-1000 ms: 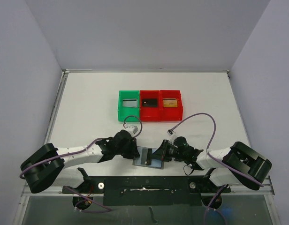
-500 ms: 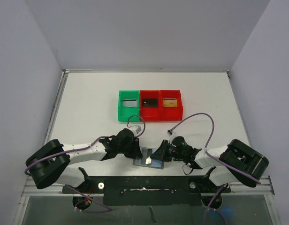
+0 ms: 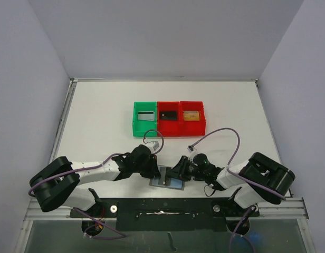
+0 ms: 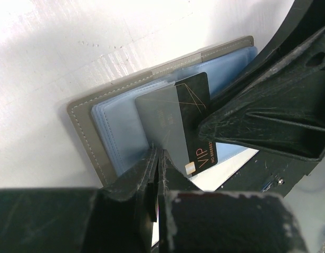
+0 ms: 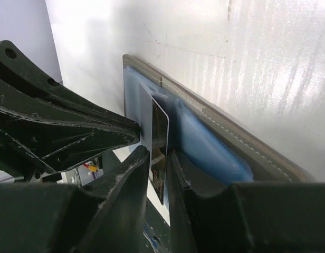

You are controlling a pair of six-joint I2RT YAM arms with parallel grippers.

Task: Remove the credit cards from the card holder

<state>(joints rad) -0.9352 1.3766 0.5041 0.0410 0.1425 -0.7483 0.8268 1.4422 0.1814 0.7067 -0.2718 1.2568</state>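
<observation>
The card holder (image 3: 172,183) lies open near the table's front edge, with a grey border (image 4: 82,132) and bluish pockets (image 5: 215,147). A black VIP card (image 4: 193,97) stands tilted up out of its pocket, its other part looking grey under the pocket. My left gripper (image 3: 153,168) is at the holder's left side, jaws shut (image 4: 157,158) on the lower edge of the card's grey part. My right gripper (image 3: 179,171) comes in from the right; its jaws (image 5: 158,158) stand narrowly around the black card (image 5: 160,134), not yet pinching it. Each gripper's fingers show in the other's wrist view.
A green bin (image 3: 145,119) and two red bins (image 3: 168,118) (image 3: 192,117) stand in a row at mid-table, each with a small flat item inside. The black mounting rail (image 3: 162,210) runs just in front of the card holder. Purple cables loop over both arms.
Both grippers have closed in on the open holder, the right one sliding left. The card now stands tilted up, where a second ago the pockets lay flat and the card glinted briefly.
</observation>
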